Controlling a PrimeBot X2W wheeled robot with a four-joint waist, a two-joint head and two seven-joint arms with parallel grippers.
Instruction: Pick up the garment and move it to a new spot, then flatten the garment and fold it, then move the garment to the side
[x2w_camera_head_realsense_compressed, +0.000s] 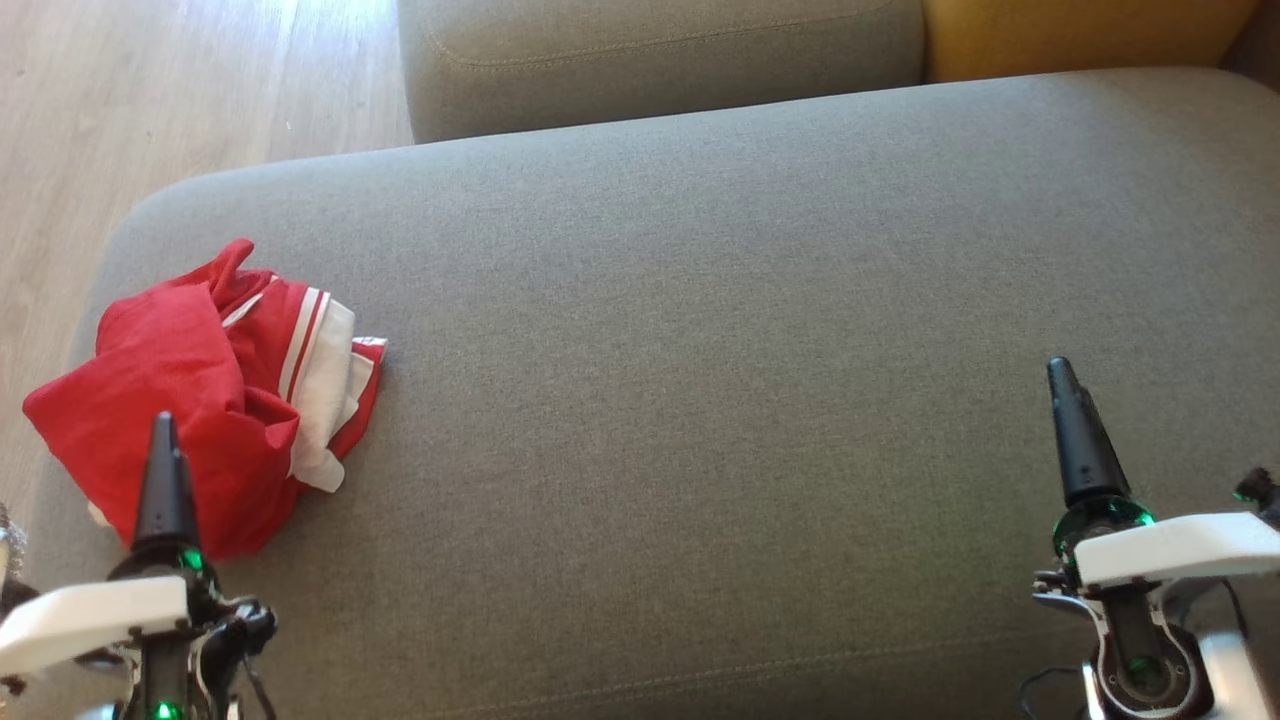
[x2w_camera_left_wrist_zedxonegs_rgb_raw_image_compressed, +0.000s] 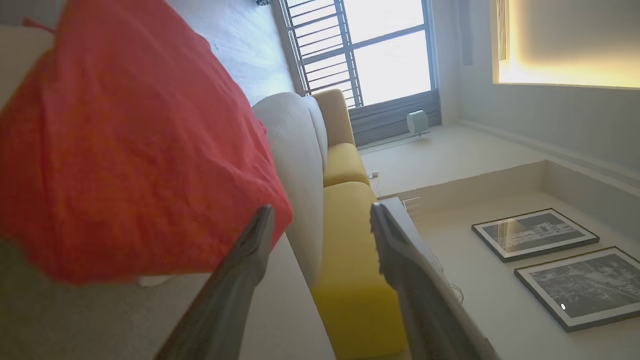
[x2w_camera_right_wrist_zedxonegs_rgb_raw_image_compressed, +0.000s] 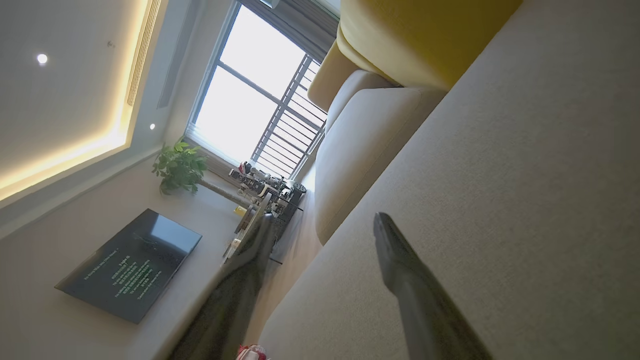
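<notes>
The garment, red with white bands, lies crumpled in a heap at about 8 o'clock in my head view. It sits on the left end of the grey seat cushion, close to that cushion's rounded corner. The white-striped part is bunched toward 3 o'clock of the heap.

My left gripper is at 8 o'clock in the head view, its dark tip showing in front of the heap's near edge. Through the left wrist camera I see its two fingers spread apart with nothing between them. The red cloth is at 10 o'clock of the gap, beside one fingertip; I cannot tell whether that finger touches it.

My right gripper is at 4 o'clock in the head view, well apart from the garment, above bare grey fabric. Its fingers are spread too and hold nothing.

Farther out, a grey back cushion is at 12 o'clock, a yellow cushion at 1 o'clock, and pale wooden floor at 10 o'clock.
</notes>
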